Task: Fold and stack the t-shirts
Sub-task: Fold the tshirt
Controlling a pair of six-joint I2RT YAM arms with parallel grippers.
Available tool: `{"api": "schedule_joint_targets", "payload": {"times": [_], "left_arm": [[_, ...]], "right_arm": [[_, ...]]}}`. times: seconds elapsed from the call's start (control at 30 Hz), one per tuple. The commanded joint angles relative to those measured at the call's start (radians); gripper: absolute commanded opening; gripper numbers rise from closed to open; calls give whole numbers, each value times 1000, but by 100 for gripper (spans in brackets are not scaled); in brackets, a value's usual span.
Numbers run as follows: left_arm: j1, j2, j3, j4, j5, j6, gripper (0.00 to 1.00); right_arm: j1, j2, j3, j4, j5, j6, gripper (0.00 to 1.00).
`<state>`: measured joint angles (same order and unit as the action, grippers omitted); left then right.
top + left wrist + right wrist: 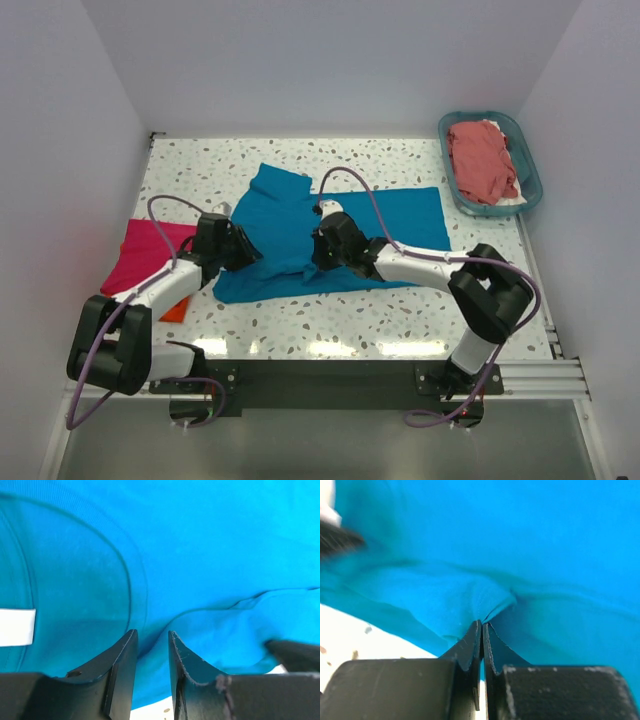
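Plainly, the teal blue t-shirt [400, 225] was the piece you had in hand: it lay across the middle of the speckled desk [400, 320], its right half spread flat and smooth. Its left half was bunched, with a sleeve lying out flat toward the far edge. Your right pincer [482, 625] was closed tight on a small fold of that teal cloth near the shirt's near edge, and creases ran out from the pinch to both sides. Your left pincer [152, 635] sat at the shirt's left end with its jaws parted by a narrow gap, gripping nothing. Just ahead of it, the left wrist view showed a curved ribbed seam and a white label [17, 627] on the fabric.

The hot pink t-shirt [150, 250] lay flat at the desk's left edge, beside the left arm, with a corner of the orange t-shirt [176, 311] showing just nearer. The dusty salmon-red t-shirt [480, 160] lay crumpled in the teal basket [532, 172] at the far right corner.
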<state>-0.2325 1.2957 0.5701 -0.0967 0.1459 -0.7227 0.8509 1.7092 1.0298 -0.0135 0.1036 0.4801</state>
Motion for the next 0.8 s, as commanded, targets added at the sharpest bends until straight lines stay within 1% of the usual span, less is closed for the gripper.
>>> {"api": "schedule_joint_targets", "payload": {"times": [0.0, 0.13, 0.33, 0.47, 0.57, 0.7, 0.77], "left_arm": [[-5, 5, 57, -5, -13, 0, 35], [-5, 42, 60, 5, 23, 17, 32], [-8, 65, 57, -4, 95, 75, 33], [-17, 44, 33, -18, 127, 118, 36], [-25, 25, 1, -9, 182, 143, 39], [-41, 10, -30, -17, 211, 158, 38], [-44, -7, -52, -11, 215, 158, 37]], "right_arm": [[7, -74, -74, 106, -16, 26, 0], [8, -105, -154, 133, -18, 40, 0], [11, -117, -203, 158, -18, 45, 0], [10, -114, -218, 173, -16, 51, 0], [11, -112, -221, 175, -13, 49, 0], [11, -108, -223, 175, -7, 49, 4], [10, -103, -220, 175, -8, 51, 9]]}}
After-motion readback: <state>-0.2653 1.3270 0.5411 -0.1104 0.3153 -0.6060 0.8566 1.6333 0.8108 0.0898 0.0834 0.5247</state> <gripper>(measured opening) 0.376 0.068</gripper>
